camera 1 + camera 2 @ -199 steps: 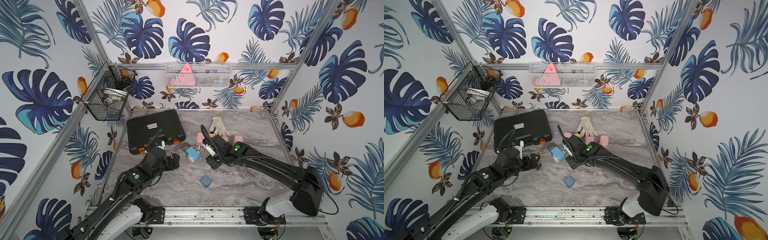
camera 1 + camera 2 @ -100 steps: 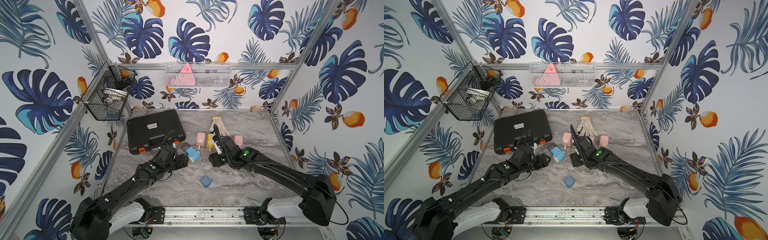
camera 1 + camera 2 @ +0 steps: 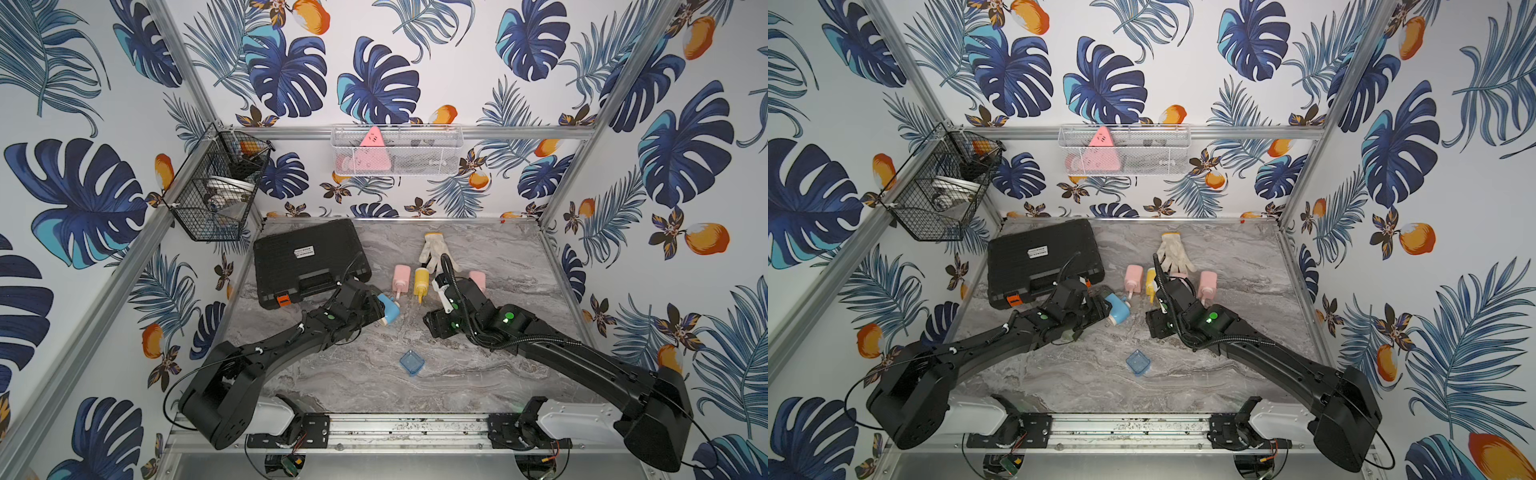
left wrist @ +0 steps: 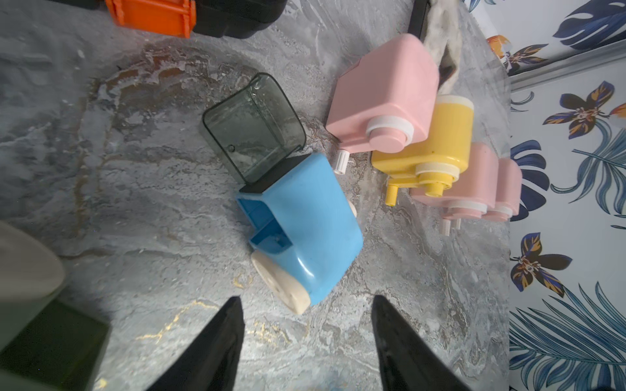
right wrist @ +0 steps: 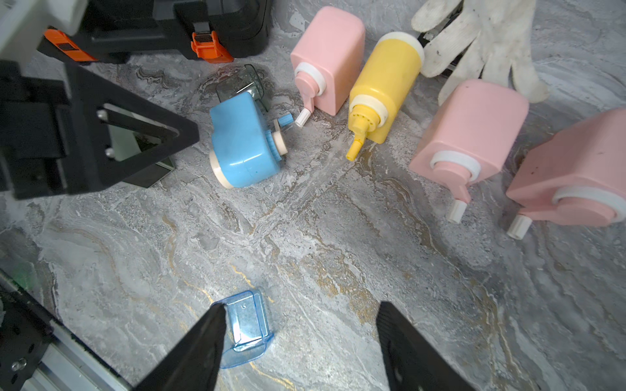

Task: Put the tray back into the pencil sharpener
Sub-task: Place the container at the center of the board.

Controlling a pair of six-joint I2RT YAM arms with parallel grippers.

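Note:
The blue pencil sharpener (image 3: 389, 313) (image 3: 1118, 309) lies on its side on the marble table, its cream end (image 4: 288, 291) just ahead of my left gripper (image 4: 305, 301). That gripper is open with nothing between its fingers. A smoky grey clear tray (image 4: 254, 127) lies against the sharpener's far side. A clear blue tray (image 3: 411, 362) (image 3: 1138, 361) (image 5: 245, 325) lies alone nearer the front edge. My right gripper (image 5: 300, 306) hangs open above the table, one finger beside the blue tray and covering its edge, holding nothing. In both top views it (image 3: 434, 326) (image 3: 1156, 324) is right of the sharpener.
A black case (image 3: 309, 262) with orange latches lies at the back left. Pink bottles (image 5: 327, 57) (image 5: 471, 132) and a yellow one (image 5: 384, 88) lie behind the sharpener, with a white glove (image 3: 432, 249) beyond. Wire baskets (image 3: 216, 187) (image 3: 397, 151) hang on the walls.
My left gripper has moved right, up to the sharpener, and its jaws have narrowed. My right gripper has barely moved.

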